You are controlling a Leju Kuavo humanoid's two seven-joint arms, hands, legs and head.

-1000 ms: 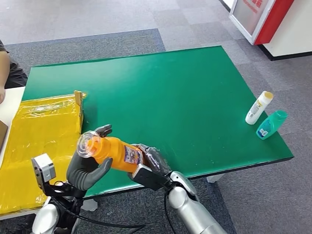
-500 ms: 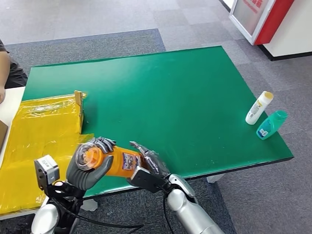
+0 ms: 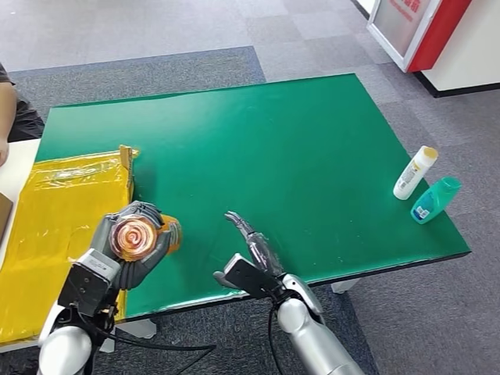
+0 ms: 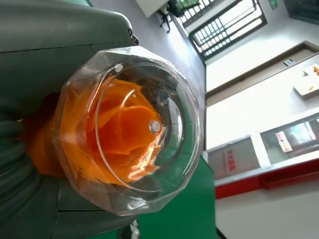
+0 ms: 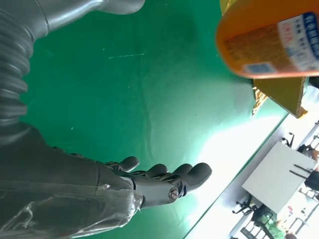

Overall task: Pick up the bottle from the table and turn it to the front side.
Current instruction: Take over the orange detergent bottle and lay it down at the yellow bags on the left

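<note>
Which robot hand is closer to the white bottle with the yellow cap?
Right. The right robot hand hovers open near the table's middle front; the left robot hand is farther from the white bottle with the yellow cap.

A green table is standing on grey carpet. A yellow plastic-wrapped package is lying across its left end, just beside the left hand's fingers. A white bottle with a yellow cap and a teal bottle are standing side by side near the far right edge, well apart from the right hand's outstretched fingers. Bare green surface is stretching beyond those fingertips.
</note>
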